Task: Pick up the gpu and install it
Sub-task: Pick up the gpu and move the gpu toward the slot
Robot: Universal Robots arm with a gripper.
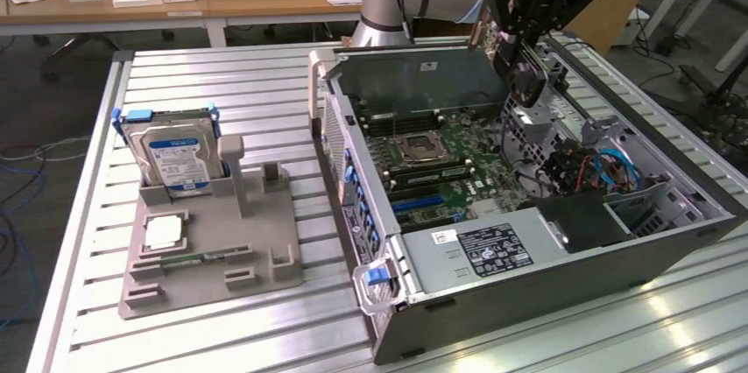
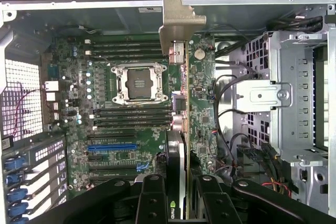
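Observation:
The gpu hangs edge-down over the far right part of the open computer case, with my gripper shut on its upper end. In the wrist view the gpu appears edge-on between my black fingers, with my gripper closed on it. Its silver bracket points toward the case's far wall. The card is above the motherboard, apart from it, and to one side of the blue slot. The motherboard lies flat in the case, its processor socket bare.
A metal drive cage and loose cables stand close beside the card. On the exterior view's left, a grey holder on the slatted table carries a hard drive, a square chip and a memory stick.

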